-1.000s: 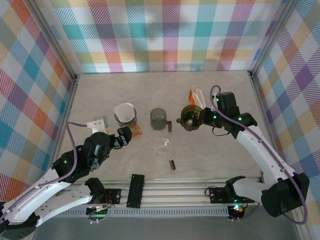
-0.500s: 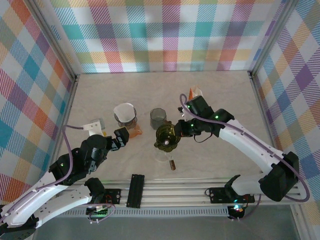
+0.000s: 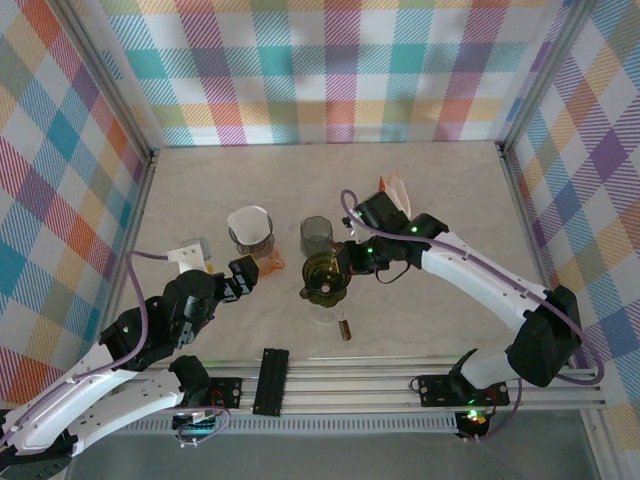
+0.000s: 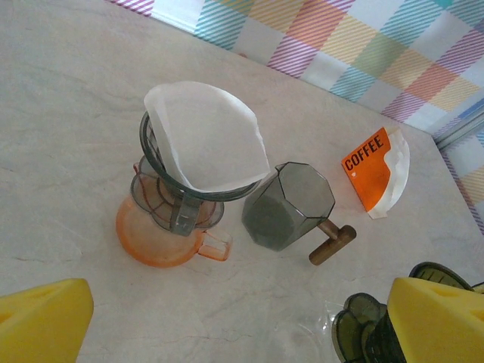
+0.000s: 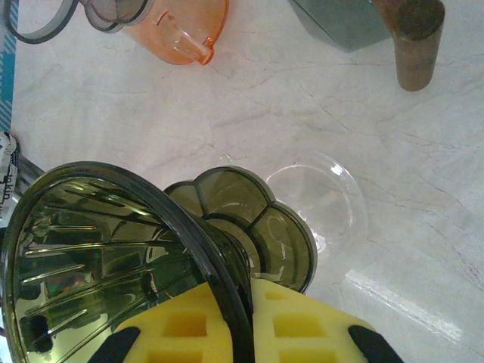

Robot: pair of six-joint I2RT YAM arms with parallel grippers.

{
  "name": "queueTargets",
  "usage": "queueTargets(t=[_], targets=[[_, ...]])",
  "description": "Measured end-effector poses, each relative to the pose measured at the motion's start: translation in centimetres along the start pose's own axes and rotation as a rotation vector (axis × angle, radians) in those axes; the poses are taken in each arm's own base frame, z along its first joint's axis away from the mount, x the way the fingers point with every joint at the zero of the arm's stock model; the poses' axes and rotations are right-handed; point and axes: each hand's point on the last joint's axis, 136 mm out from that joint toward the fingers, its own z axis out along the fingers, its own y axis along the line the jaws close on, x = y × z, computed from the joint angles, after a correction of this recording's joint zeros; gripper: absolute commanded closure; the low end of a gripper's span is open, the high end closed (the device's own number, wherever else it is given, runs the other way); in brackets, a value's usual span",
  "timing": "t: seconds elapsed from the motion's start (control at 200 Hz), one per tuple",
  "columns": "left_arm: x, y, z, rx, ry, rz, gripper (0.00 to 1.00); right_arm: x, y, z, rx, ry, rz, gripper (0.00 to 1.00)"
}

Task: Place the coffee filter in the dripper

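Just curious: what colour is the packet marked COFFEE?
The packet is orange with black lettering, clearest in the left wrist view.

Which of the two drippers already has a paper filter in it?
The grey dripper on the orange server: a white filter sits in it. The olive dripper in the right hand is bare, ribs showing.

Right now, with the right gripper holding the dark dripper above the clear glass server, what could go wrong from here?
1. The right gripper pinches the dark dripper by its thin rim alone, and it hangs tilted; it could slip when lowered.
2. The clear glass server lies off to one side of the dripper's base in the right wrist view; an off-centre landing might tip it.
3. The grey faceted cup stands close by; the arm might brush it.
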Motion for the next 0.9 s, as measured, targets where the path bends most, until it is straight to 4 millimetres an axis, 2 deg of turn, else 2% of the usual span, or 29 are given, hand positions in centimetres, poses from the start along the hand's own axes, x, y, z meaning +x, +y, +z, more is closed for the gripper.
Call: queueTargets(t=[0.425, 0.535, 0.695, 0.8, 0.9], targets=[[0.08, 0.46, -0.02, -0.011, -0.009, 0.000, 0.00, 0.15, -0.33, 0.66, 0.035, 0.004, -0.010, 1.00], [0.05, 0.51, -0.01, -0.014, -0.011, -0.002, 0.00, 0.18, -0.18, 0.87, 0.038, 0.003, -0.022, 0.96], [0.05, 0.52, -0.02, -0.014, -0.011, -0.003, 0.00, 0.18, -0.19, 0.93, 0.047, -0.001, -0.027, 0.82], [0.00, 0.56, -0.11, -0.011, -0.014, -0.006, 0.00, 0.19, -0.22, 0.95, 0.052, -0.002, -0.028, 0.65], [0.03, 0.61, -0.14, -0.011, -0.014, -0.010, 0.00, 0.14, -0.28, 0.94, 0.057, -0.006, -0.038, 0.44]])
